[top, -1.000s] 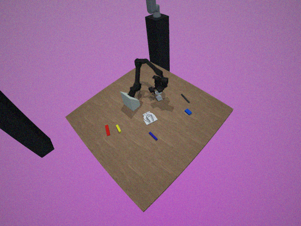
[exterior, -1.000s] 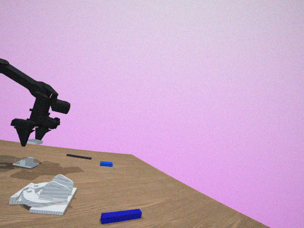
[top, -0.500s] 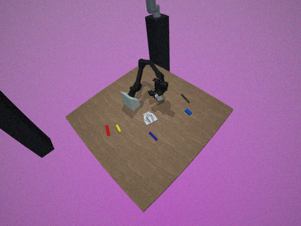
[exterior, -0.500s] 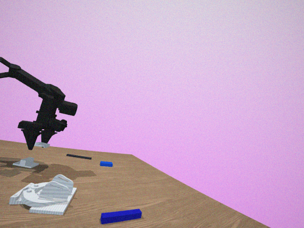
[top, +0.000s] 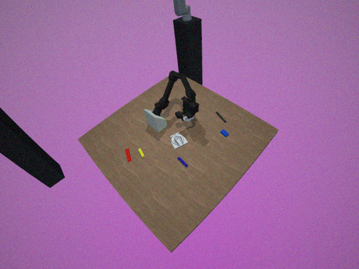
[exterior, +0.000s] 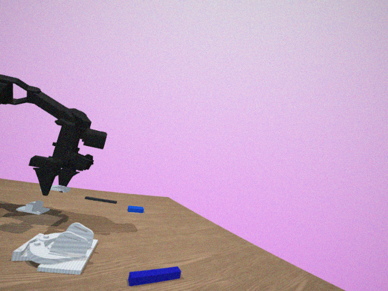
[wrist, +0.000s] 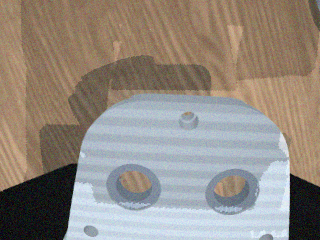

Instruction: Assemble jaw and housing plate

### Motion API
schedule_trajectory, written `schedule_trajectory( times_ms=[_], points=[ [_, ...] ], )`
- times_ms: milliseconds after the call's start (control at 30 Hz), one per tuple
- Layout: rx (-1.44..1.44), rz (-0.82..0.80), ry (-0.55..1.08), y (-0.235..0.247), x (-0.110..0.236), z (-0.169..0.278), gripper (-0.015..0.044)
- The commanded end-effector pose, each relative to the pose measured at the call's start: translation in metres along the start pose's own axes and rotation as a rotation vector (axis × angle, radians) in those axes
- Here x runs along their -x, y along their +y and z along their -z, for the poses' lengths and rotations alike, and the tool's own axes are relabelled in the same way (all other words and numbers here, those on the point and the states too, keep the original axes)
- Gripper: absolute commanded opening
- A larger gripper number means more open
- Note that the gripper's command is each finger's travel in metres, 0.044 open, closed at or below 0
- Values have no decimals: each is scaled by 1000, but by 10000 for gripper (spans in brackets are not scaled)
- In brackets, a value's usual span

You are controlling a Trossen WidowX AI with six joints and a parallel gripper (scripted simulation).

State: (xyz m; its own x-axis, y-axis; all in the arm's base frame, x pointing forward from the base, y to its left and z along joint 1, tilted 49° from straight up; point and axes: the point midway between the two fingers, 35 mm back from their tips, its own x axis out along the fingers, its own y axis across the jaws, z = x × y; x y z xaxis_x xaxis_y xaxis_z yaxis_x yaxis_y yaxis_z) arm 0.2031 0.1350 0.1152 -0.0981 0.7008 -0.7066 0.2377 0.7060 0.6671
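My gripper [top: 186, 116] [exterior: 54, 191] is shut on the pale housing plate [exterior: 65, 188] [wrist: 185, 150], held above the table. In the wrist view the plate spans between the black fingers, with two large round holes and a smaller hole. The white base [top: 182, 143] [exterior: 59, 269] lies in front of the gripper. A front jaw [exterior: 67, 245] and a rear jaw [exterior: 82, 229] stand side by side on it. Two small stubs show on its left part in the exterior view. Whether the gear teeth mesh cannot be told.
A pale stand [exterior: 33, 208] is on the table below the gripper. A dark blue bar [top: 182, 162] [exterior: 154, 276], a blue block [top: 224, 133] [exterior: 135, 209], a black stick [top: 220, 116] [exterior: 100, 199], a red bar [top: 128, 154] and a yellow bar [top: 141, 153] lie around.
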Motion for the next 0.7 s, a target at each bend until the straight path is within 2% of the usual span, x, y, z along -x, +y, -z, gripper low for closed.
schedule_trajectory(
  times_ms=[0, 667],
  points=[
    [6, 6, -4, -9, 0, -9, 351],
    [23, 5, 6, -65, -2, -44, 351]
  ],
)
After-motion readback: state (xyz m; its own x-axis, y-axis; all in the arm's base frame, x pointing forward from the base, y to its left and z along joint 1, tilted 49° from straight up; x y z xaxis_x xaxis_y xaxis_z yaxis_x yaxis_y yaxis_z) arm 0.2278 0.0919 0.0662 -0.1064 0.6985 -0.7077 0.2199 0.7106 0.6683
